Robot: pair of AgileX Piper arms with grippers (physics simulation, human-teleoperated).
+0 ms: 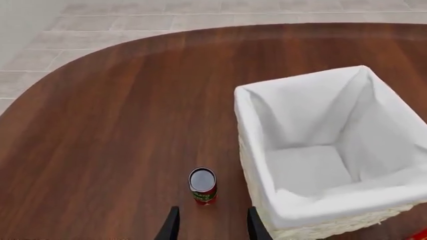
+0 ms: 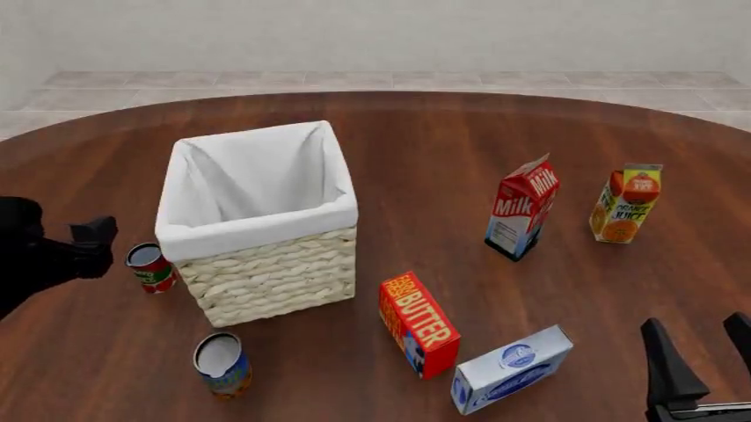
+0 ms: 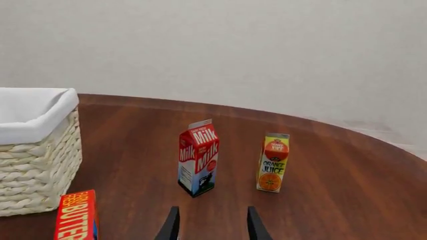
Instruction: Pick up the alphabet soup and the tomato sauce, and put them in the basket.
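The tomato sauce can (image 2: 150,267), red with a green patch and grey top, stands on the table just left of the basket (image 2: 260,260). In the left wrist view the can (image 1: 203,185) stands just beyond my open left gripper (image 1: 212,227), beside the basket's white-lined rim (image 1: 248,145). In the front view the left gripper (image 2: 91,239) is a little to the left of the can. The alphabet soup can (image 2: 222,364), blue and orange, stands in front of the basket. My right gripper (image 2: 701,350) is open and empty at the front right; it also shows in the right wrist view (image 3: 212,225).
A red butter box (image 2: 417,323) and a white-blue box (image 2: 512,368) lie right of the soup can. A milk carton (image 2: 521,208) and an orange juice carton (image 2: 625,203) stand at the far right, also in the right wrist view as milk (image 3: 198,157) and juice (image 3: 273,162).
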